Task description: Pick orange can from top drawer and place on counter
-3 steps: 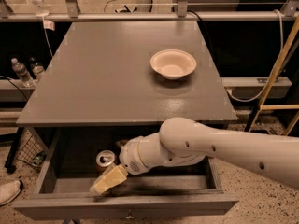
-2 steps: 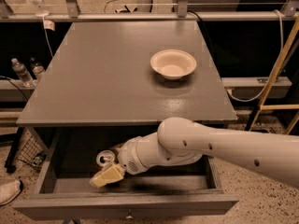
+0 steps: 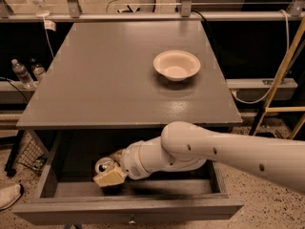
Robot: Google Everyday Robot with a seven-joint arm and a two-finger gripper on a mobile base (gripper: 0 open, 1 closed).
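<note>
The top drawer (image 3: 128, 209) stands pulled open below the counter (image 3: 109, 75), its dark inside showing. The orange can (image 3: 103, 166) stands upright in the drawer's left half; its silver top shows and most of its body is hidden. My gripper (image 3: 110, 171) reaches into the drawer from the right. Its cream fingers (image 3: 109, 177) lie around the can, one in front and one behind. The white arm (image 3: 228, 151) crosses the drawer's right half.
A cream bowl (image 3: 176, 65) sits on the counter's right part. Clear plastic bottles (image 3: 21, 73) stand on a shelf at the left. A wooden frame (image 3: 281, 80) leans at the right. A shoe (image 3: 8, 195) lies on the speckled floor at the lower left.
The gripper has moved a little toward the can, and its fingers now lie around it instead of in front of it.
</note>
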